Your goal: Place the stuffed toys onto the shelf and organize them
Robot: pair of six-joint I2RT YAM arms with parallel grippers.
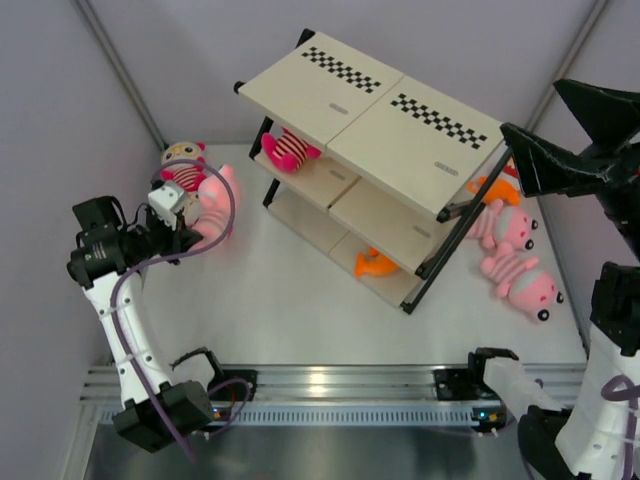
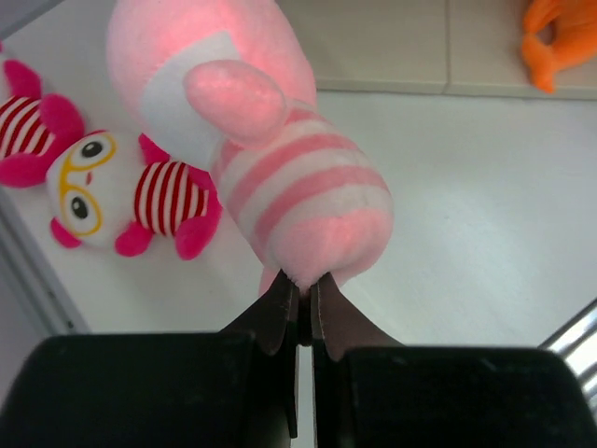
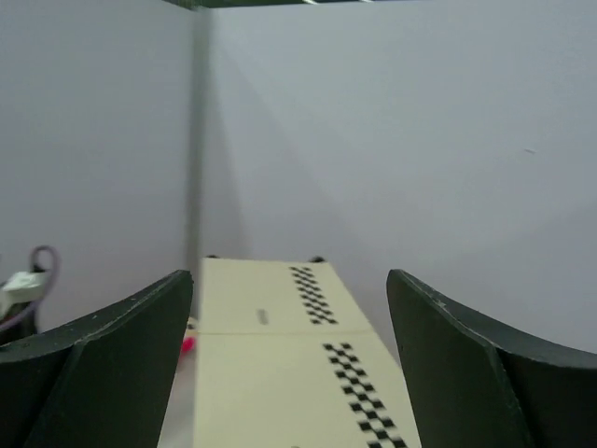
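Observation:
My left gripper (image 1: 193,228) (image 2: 303,291) is shut on the tail end of a large pale-pink striped toy (image 1: 215,203) (image 2: 280,177), at the table's far left. A hot-pink striped toy with a cream face (image 1: 183,165) (image 2: 103,191) lies just beyond it. The shelf (image 1: 380,120) stands at the centre back; its checkered top also shows in the right wrist view (image 3: 280,373). A hot-pink toy (image 1: 290,150) sits on its middle tier and an orange toy (image 1: 375,263) (image 2: 560,37) on its bottom tier. My right gripper (image 1: 530,105) (image 3: 289,308) is open and empty, raised by the shelf's right end.
Two pale-pink striped toys (image 1: 505,225) (image 1: 520,280) and an orange toy (image 1: 497,187) lie on the table right of the shelf. Another hot-pink toy (image 2: 28,131) lies at the far left. Grey walls close in the back and sides.

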